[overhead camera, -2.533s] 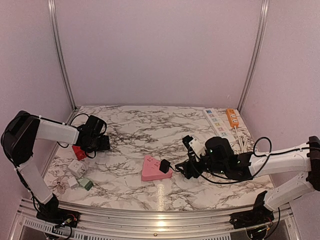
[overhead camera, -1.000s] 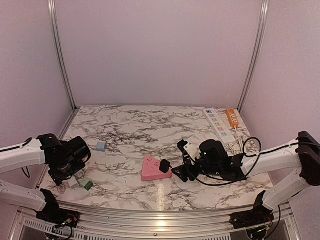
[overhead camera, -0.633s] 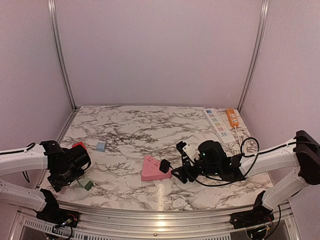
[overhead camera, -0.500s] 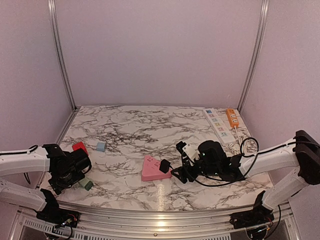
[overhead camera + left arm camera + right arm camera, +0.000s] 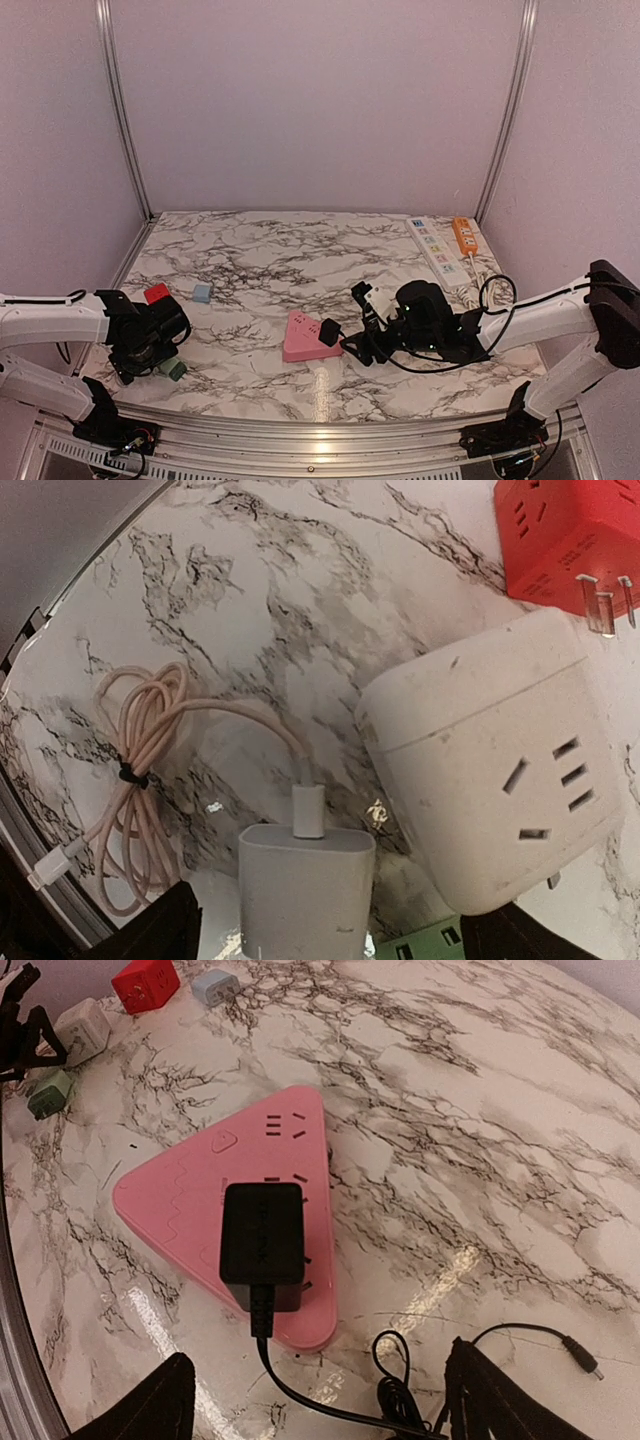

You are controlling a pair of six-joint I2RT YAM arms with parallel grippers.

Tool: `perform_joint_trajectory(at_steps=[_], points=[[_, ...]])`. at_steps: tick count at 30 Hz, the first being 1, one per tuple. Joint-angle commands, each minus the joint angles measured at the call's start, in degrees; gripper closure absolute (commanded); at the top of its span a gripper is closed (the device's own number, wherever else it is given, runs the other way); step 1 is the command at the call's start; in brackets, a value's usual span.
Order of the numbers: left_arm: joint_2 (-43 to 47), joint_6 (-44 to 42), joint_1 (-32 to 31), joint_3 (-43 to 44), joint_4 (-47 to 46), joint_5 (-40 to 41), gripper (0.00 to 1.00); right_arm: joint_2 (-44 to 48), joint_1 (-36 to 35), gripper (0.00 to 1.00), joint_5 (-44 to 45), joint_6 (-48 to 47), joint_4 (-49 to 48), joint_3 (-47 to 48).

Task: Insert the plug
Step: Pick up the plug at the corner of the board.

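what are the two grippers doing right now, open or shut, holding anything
left gripper: open, empty, near the white charger
right gripper: open, empty; black plug sits on the pink power strip

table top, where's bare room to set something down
Bare marble: the back stretch from the blue adapter to the white power strip, and between adapter and pink socket block. Crowded: near-left corner with red cube, white cube, charger, coiled cable; black cord right of the pink block.
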State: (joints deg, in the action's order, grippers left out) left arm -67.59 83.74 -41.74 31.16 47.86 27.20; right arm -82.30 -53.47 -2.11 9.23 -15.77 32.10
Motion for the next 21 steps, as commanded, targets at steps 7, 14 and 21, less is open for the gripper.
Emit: perform_joint_trajectory(at_steps=[7, 14, 21], points=[[-0.7, -2.4, 0.4, -2.7, -3.7, 2.1, 0.10, -0.7, -0.2, 0.20, -0.4, 1.5, -2.2, 0.7], [-2.0, -3.3, 0.5, -2.1, -3.7, 2.6, 0.18, -1.3, -0.2, 0.21, -0.7, 1.6, -2.3, 1.1], [-2.5, -3.7, 0.5, -1.9, -3.7, 2.0, 0.32, -1.3, -0.2, 0.21, -0.6, 1.7, -2.2, 1.2]])
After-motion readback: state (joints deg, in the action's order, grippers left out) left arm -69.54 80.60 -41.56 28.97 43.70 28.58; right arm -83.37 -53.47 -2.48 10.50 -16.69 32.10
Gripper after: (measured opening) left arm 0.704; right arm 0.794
